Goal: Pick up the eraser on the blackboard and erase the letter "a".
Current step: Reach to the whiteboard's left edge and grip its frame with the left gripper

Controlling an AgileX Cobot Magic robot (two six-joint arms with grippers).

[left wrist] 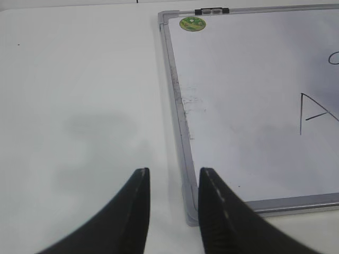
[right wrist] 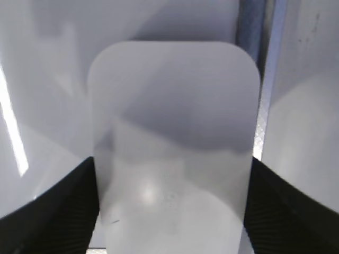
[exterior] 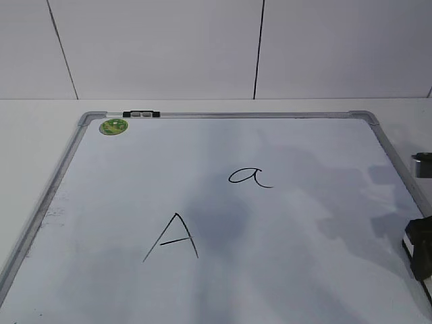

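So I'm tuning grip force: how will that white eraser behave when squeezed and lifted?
The eraser looks like a rigid, glossy shell, so probably stiff but slippery. Its broad flat shape shouldn't roll. The right gripper straddles it with open jaws.

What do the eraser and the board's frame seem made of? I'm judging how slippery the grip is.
The eraser looks like smooth white plastic with a slight sheen, showing a soft highlight. The blackboard frame looks like matte grey metal, possibly aluminium.
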